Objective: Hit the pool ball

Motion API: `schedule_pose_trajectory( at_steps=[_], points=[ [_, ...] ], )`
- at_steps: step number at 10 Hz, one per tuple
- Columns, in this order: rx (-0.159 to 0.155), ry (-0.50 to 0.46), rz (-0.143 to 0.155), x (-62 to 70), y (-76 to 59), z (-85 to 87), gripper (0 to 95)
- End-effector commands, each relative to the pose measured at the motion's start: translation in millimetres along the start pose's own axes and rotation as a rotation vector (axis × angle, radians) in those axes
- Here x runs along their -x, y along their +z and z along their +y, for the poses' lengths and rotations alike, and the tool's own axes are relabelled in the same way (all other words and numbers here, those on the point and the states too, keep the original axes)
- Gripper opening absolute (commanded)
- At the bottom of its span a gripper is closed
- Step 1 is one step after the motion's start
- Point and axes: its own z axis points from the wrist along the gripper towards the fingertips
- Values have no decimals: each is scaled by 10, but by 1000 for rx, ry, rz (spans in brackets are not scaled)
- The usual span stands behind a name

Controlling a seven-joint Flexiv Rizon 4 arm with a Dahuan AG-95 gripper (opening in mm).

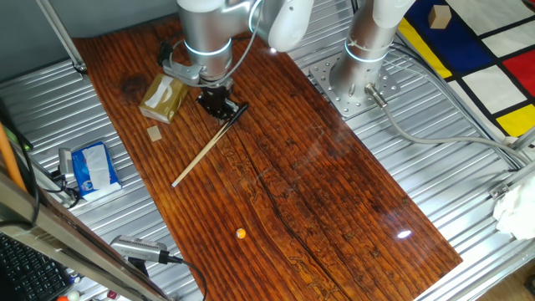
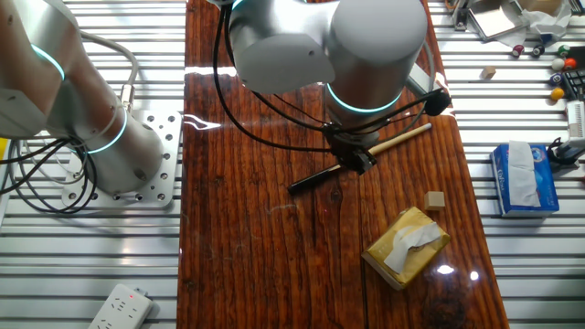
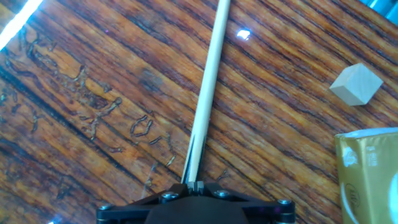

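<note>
Near the desk's (image 1: 334, 209) twelve-o'clock end in one fixed view, the pincer (image 1: 219, 104) is seen closed on the dark butt of a wooden cue stick (image 1: 203, 149), whose pale shaft slopes toward seven o'clock. The pool ball (image 1: 241, 234) is found well apart, near the six-o'clock edge, off the shaft's line. A miss is judged likely if the stick is not re-aimed; a glancing tip could send the ball off the desk. A tissue box (image 1: 164, 98) and a wooden cube (image 1: 155, 134) beside the stick could be clipped in a swing.
</note>
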Motion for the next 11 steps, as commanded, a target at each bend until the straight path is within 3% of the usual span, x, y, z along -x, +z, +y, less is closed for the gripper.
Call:
schedule_pose_trajectory(
  at_steps=[1, 2, 3, 11],
  points=[
    [5, -11, 2, -5, -5, 4, 190],
    [5, -14, 2, -5, -5, 4, 190],
    [5, -15, 1, -5, -5, 4, 380],
    [3, -9, 2, -5, -5, 4, 380]
  ],
)
